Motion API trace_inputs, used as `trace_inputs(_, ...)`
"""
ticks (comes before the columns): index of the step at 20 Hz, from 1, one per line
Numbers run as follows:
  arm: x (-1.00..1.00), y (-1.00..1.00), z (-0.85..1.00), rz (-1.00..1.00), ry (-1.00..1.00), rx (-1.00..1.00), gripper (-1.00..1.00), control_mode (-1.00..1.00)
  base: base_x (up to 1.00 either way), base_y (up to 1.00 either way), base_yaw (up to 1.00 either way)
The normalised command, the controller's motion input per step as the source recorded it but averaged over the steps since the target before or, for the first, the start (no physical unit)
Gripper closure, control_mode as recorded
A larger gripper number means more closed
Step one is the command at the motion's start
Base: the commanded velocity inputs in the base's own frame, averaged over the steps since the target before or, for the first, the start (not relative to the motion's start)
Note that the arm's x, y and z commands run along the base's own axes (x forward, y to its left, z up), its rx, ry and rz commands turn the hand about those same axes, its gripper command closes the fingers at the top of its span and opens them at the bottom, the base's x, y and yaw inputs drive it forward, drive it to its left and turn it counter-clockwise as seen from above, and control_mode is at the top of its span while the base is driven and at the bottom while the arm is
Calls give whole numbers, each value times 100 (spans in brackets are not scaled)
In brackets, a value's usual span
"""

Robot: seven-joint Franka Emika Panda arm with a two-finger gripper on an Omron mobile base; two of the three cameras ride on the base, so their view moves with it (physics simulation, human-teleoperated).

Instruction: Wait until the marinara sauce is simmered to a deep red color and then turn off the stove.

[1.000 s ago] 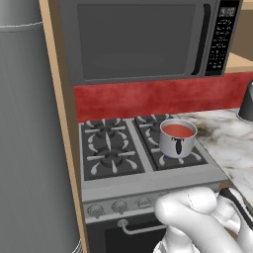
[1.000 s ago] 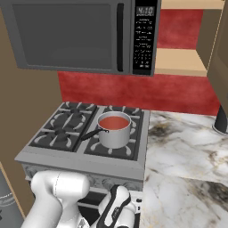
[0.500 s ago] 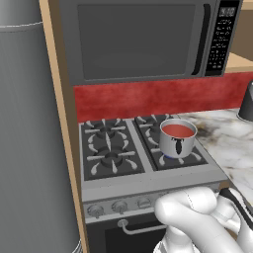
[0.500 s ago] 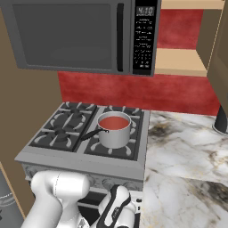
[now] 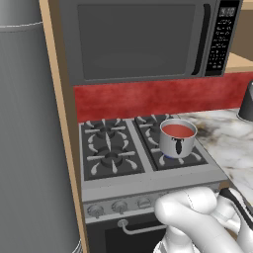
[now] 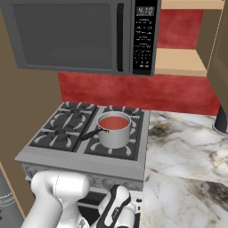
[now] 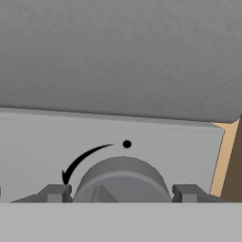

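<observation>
Left base view: the marinara sauce [image 5: 178, 130] sits orange-red in its steel saucepan [image 5: 177, 141] right of centre, on the front right burner of the stove [image 5: 143, 170], with the microwave [image 5: 143, 37] across the top of the frame. Right base view: sauce at centre frame, pan handle [image 6: 91, 134] pointing lower left, marble bench [image 6: 187, 169] to the right. Hand view: a round grey knob [image 7: 122, 182] at bottom centre, and the hand [image 7: 122, 193] spread wide, one fingertip [image 7: 54, 193] either side of it, contact unclear.
</observation>
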Motion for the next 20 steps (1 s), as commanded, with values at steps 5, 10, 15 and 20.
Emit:
trace_inputs(5, 0, 0, 0, 0, 0, 0, 100, -100, 0, 0, 0)
trace_inputs(10, 0, 0, 0, 0, 0, 0, 100, -100, 0, 0, 0)
trace_inputs(15, -1, -1, 0, 0, 0, 3, 100, -100, 0, 0, 0)
trace_inputs(20, -4, -9, 0, -5, 0, 13, 100, -100, 0, 0, 0)
